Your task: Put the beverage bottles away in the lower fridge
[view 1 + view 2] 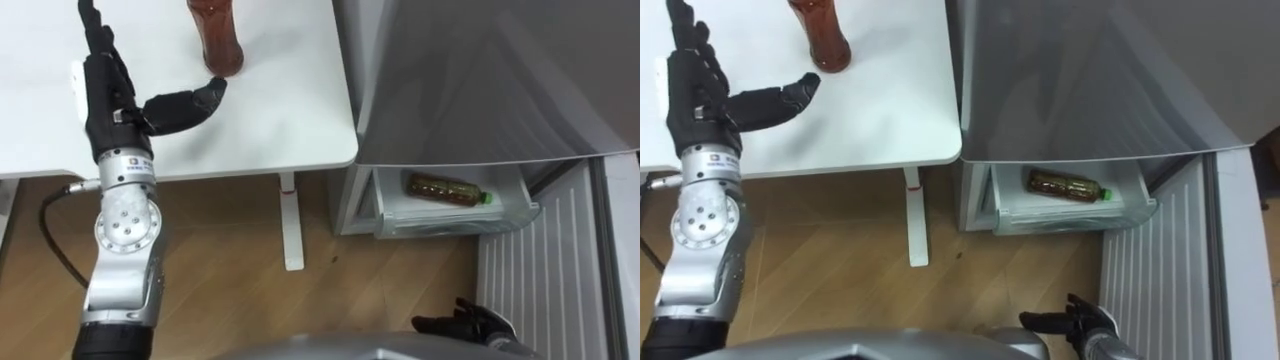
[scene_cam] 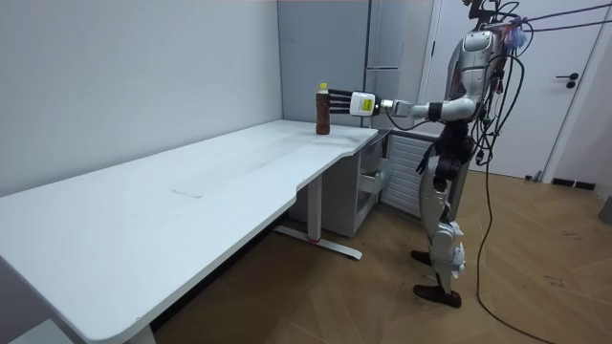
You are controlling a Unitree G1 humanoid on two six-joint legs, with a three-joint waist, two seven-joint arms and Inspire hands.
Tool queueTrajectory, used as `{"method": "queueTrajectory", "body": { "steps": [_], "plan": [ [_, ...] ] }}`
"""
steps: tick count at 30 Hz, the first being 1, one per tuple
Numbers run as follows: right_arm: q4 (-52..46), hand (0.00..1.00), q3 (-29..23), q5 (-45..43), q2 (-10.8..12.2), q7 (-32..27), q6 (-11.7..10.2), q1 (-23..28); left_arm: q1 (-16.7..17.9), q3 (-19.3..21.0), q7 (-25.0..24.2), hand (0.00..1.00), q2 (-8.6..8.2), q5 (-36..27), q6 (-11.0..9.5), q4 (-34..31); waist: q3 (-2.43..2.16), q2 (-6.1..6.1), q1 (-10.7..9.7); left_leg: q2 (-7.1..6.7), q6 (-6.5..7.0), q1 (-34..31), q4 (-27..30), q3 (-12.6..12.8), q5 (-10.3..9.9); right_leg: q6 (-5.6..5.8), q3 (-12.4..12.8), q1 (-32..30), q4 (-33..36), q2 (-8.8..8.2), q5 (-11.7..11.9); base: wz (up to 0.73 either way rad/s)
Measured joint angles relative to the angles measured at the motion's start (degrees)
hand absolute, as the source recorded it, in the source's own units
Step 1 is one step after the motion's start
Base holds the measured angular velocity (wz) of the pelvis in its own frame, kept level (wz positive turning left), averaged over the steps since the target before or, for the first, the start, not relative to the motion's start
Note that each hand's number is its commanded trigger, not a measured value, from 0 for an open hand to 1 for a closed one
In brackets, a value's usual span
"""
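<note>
A brown drink bottle (image 1: 215, 40) with a yellow cap stands upright near the right end of the white table (image 1: 290, 120). My left hand (image 1: 110, 85) is stretched out over the table to the bottle's left. It is open, with straight fingers, and its thumb (image 1: 190, 103) points at the bottle's base, close to it and not wrapped round it. A second brown bottle with a green cap (image 1: 445, 188) lies on its side in the open lower fridge drawer (image 1: 455, 222). My right hand (image 1: 475, 322) hangs low by my side, open and holding nothing.
The grey fridge (image 1: 480, 80) stands right of the table. Its lower door (image 1: 545, 270) is swung open towards me, its white ribbed inside showing. The table's leg (image 1: 291, 225) stands on the wooden floor to the left of the drawer. In the room view I stand at the table's end beside the fridge.
</note>
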Motion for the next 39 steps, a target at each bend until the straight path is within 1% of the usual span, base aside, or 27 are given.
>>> {"method": "queueTrajectory", "body": {
  "steps": [2, 4, 7, 8, 9, 12, 13, 14, 15, 17, 18, 21, 23, 24, 26, 28, 30, 31, 33, 34, 35, 37, 39],
  "plan": [
    [-0.05, 0.00, -0.39, 0.16, 0.00, 0.01, -0.02, -0.08, -1.16, 0.02, 0.01, 0.00, 0.03, -2.63, 0.16, 0.31, 0.02, 0.25, -0.79, 0.01, 0.00, 0.11, -0.05, 0.40, 0.00, 0.01, 0.24, -0.06, -0.03, 0.04, 0.12, -0.08],
    [-0.08, 0.00, -0.64, 0.17, -0.01, 0.00, -0.02, -0.21, -1.62, 0.01, -0.12, 0.00, 0.04, -4.38, 0.38, 0.32, 0.01, 0.69, -1.10, 0.06, 0.00, 0.43, -0.48, 1.15, 0.00, 0.07, 0.93, -0.15, -0.16, 0.21, 0.33, -0.19],
    [-0.08, 0.00, -0.77, 0.16, -0.03, 0.01, -0.02, -0.07, -2.83, 0.21, -0.37, 0.00, 0.19, -6.03, 0.64, 1.11, 0.03, 0.98, -1.16, 0.12, 0.00, 0.76, -0.59, 2.01, 0.00, 0.07, 2.08, -0.26, -0.28, 0.44, 0.57, -0.21],
    [0.02, 0.00, -1.22, 0.14, -0.06, 0.00, -0.01, -0.02, -2.92, 0.36, -0.63, 0.00, 0.46, -6.99, 0.66, 1.82, 0.11, 1.16, -1.23, 0.21, 0.00, 1.20, -0.77, 2.79, 0.00, 0.05, 2.81, -0.25, -0.27, 0.65, 0.65, -0.24],
    [0.02, 0.00, -1.22, 0.13, -0.07, -0.06, 0.02, -0.03, -2.92, 0.44, -0.77, 0.00, 0.61, -7.42, 0.75, 2.25, 0.12, 1.24, -1.23, 0.23, 0.00, 1.36, -0.78, 3.03, 0.00, 0.04, 3.06, -0.21, -0.27, 0.71, 0.69, -0.21],
    [-0.07, 0.00, -2.67, -0.01, 0.03, -0.21, 0.22, 0.39, -4.28, 0.59, -1.48, 0.00, 1.67, -8.55, 2.19, 5.87, 0.06, 1.35, -1.63, 0.23, 0.00, 1.44, -0.70, 3.39, 0.00, 0.03, 3.21, -0.34, -0.14, 0.69, 0.73, -0.07],
    [-0.17, 0.00, -3.86, -0.29, 0.09, -0.25, 0.82, 0.33, -5.63, 1.12, -1.62, 0.00, 2.36, -8.75, 3.31, 7.71, 0.04, 1.38, -1.70, 0.23, 0.00, 1.27, -0.69, 3.40, 0.00, 0.03, 3.26, -0.87, 0.28, 0.67, 0.73, -0.04],
    [-0.31, 0.00, -4.78, -0.44, 0.11, -0.44, 1.10, 0.47, -7.22, 2.18, -1.73, 0.00, 2.81, -9.64, 4.05, 9.33, 0.12, 1.32, -1.91, 0.23, 0.00, 1.21, -0.68, 3.48, 0.00, 0.03, 3.29, -1.11, 0.62, 0.65, 0.73, -0.04],
    [-0.32, 0.00, -5.13, -0.44, 0.11, -0.57, 1.28, 0.54, -7.91, 2.71, -1.69, 0.00, 3.04, -10.03, 4.27, 10.09, 0.12, 1.31, -2.00, 0.23, 0.00, 1.21, -0.69, 3.52, 0.00, 0.03, 3.31, -1.10, 0.64, 0.66, 0.73, -0.04],
    [-0.45, 0.00, -5.76, -0.44, 0.06, -1.20, 1.30, 0.63, -9.33, 4.40, -1.61, 0.00, 4.35, -11.01, 4.38, 11.77, 0.09, 1.34, -2.85, 0.24, 0.00, 1.32, -0.71, 3.76, 0.00, 0.02, 3.46, -1.06, 0.80, 0.69, 0.73, -0.05],
    [-0.40, 0.00, -5.77, -0.48, 0.05, -1.49, 1.30, 0.69, -9.63, 4.71, -1.61, 0.00, 4.60, -11.02, 4.38, 12.02, 0.10, 1.33, -2.96, 0.24, 0.00, 1.35, -0.71, 3.89, 0.00, 0.01, 3.57, -1.07, 0.82, 0.71, 0.74, -0.05],
    [0.27, 0.00, -5.77, -1.10, -0.35, -2.19, 1.51, 1.44, -12.30, 5.16, -1.67, 0.00, 4.73, -11.97, 4.38, 14.64, 0.08, 1.37, -3.17, 0.18, 0.01, 1.36, -0.70, 3.93, -0.01, 0.01, 3.69, -1.08, 0.92, 0.66, 0.76, 0.00],
    [0.30, 0.00, -5.84, -2.65, -0.60, -2.60, 2.47, 2.03, -13.73, 5.14, -2.02, 0.00, 4.72, -12.48, 4.46, 17.39, 0.02, 1.46, -3.41, 0.20, 0.01, 1.36, -0.71, 3.96, -0.01, 0.01, 3.78, -1.13, 0.96, 0.72, 0.76, 0.00],
    [0.40, 0.00, -5.90, -2.90, -0.66, -2.59, 2.62, 2.13, -13.91, 5.15, -2.15, 0.00, 4.72, -12.90, 4.49, 17.90, 0.02, 1.50, -3.48, 0.21, 0.01, 1.35, -0.71, 3.98, -0.01, 0.01, 3.81, -1.17, 0.98, 0.73, 0.77, -0.03],
    [0.57, 0.00, -6.27, -3.96, -0.88, -2.71, 3.27, 2.20, -13.94, 5.16, -2.36, 0.00, 4.73, -13.21, 4.87, 19.05, -0.13, 1.81, -4.05, 0.20, 0.01, 1.24, -0.78, 4.27, -0.01, 0.01, 4.36, -1.86, 1.49, 0.80, 0.76, -0.11],
    [0.56, 0.00, -6.24, -4.34, -0.92, -2.90, 3.28, 2.25, -14.13, 5.19, -2.40, 0.00, 4.74, -14.18, 5.29, 19.11, -0.08, 1.91, -4.35, 0.16, 0.01, 1.21, -0.78, 4.69, -0.01, 0.02, 4.78, -2.20, 1.74, 0.82, 0.76, -0.14],
    [0.57, 0.00, -6.24, -4.82, -0.94, -3.34, 3.43, 2.55, -15.03, 5.18, -2.54, 0.00, 4.78, -15.81, 5.53, 20.00, -0.08, 1.90, -4.51, 0.13, 0.01, 1.23, -0.78, 4.83, -0.01, 0.02, 5.01, -2.29, 1.83, 0.83, 0.76, -0.07],
    [0.56, 0.00, -6.18, -4.90, -0.94, -3.76, 3.61, 2.78, -16.08, 5.14, -2.55, 0.00, 4.95, -17.39, 5.59, 21.37, -0.07, 1.91, -4.57, 0.13, 0.02, 1.22, -0.79, 4.85, -0.01, 0.02, 5.04, -2.29, 1.83, 0.83, 0.76, 0.00],
    [0.77, 0.00, -6.24, -4.97, -0.98, -4.29, 3.72, 3.41, -17.32, 5.15, -2.49, 0.00, 5.57, -19.71, 5.78, 22.54, -0.06, 1.97, -4.88, 0.14, 0.02, 1.24, -0.85, 4.98, -0.02, 0.02, 5.43, -2.34, 1.84, 0.99, 0.76, -0.03],
    [0.92, 0.00, -6.29, -4.99, -0.98, -4.54, 3.76, 3.51, -17.53, 5.15, -2.48, 0.00, 5.79, -19.94, 5.79, 22.75, -0.06, 2.00, -4.90, 0.15, 0.02, 1.27, -0.89, 5.27, -0.02, 0.02, 5.57, -2.40, 1.85, 1.04, 0.76, -0.10],
    [1.16, 0.00, -6.32, -5.13, -0.99, -4.99, 4.01, 3.66, -18.04, 5.16, -2.45, 0.00, 6.44, -19.95, 5.85, 23.20, -0.04, 2.07, -4.94, 0.17, 0.01, 1.21, -0.89, 5.60, -0.02, 0.02, 5.90, -2.67, 2.06, 1.11, 0.76, -0.12],
    [1.15, 0.00, -6.32, -5.72, -1.01, -5.56, 4.99, 4.02, -18.79, 5.19, -2.39, 0.00, 7.18, -19.95, 6.11, 23.43, -0.01, 2.12, -4.99, 0.17, 0.02, 1.18, -0.91, 6.13, -0.02, 0.02, 6.26, -3.13, 2.55, 1.15, 0.75, -0.13],
    [1.12, 0.00, -6.30, -7.04, -1.01, -6.28, 5.91, 4.62, -19.87, 5.21, -2.48, 0.00, 7.50, -19.93, 6.11, 25.20, -0.07, 2.20, -4.86, 0.11, 0.03, 1.29, -0.96, 6.41, -0.03, 0.03, 6.56, -3.18, 2.66, 1.16, 0.74, -0.09]
  ]
}}
